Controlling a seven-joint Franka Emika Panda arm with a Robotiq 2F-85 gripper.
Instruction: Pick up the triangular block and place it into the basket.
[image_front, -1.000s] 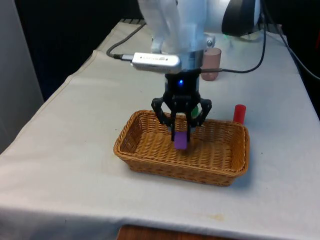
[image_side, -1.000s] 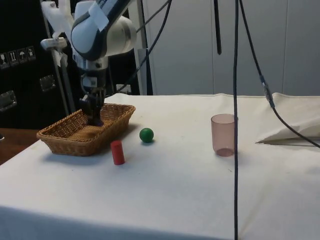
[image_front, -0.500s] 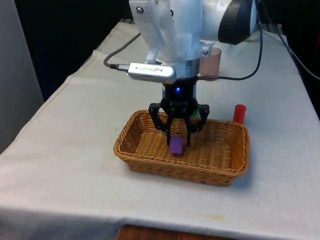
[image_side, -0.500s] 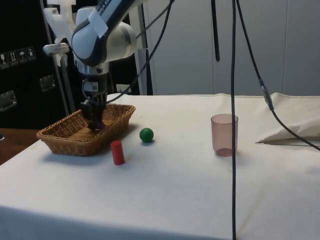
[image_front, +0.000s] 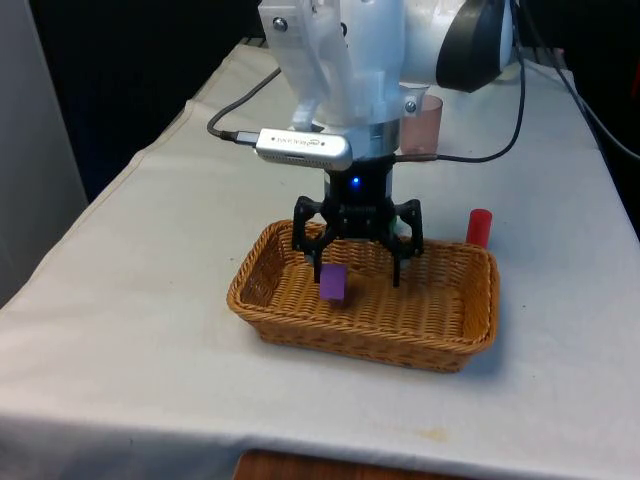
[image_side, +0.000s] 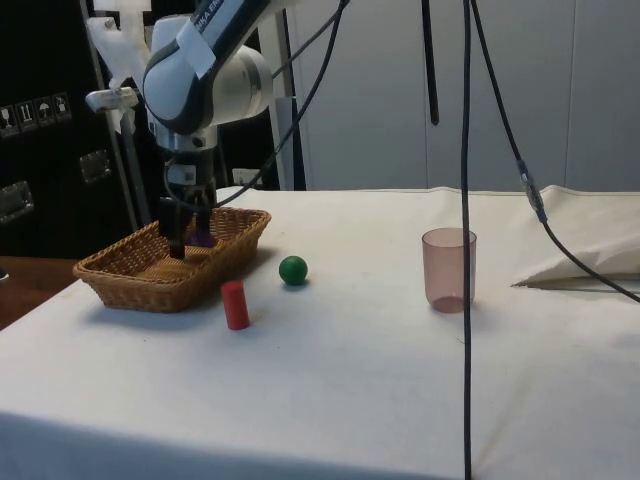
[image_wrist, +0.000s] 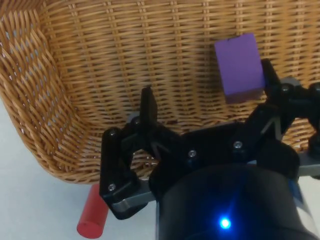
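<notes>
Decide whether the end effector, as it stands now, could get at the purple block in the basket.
Probably yes. The end effector hangs open inside the basket, with the purple block close beside one finger and nothing lying over it.

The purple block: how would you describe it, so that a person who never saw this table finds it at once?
Look for the oblong woven wicker basket on the white cloth. Inside it, beside one finger of the open black gripper, sits the small purple block. It is the one purple thing; the red cylinder and green ball lie outside the basket.
</notes>
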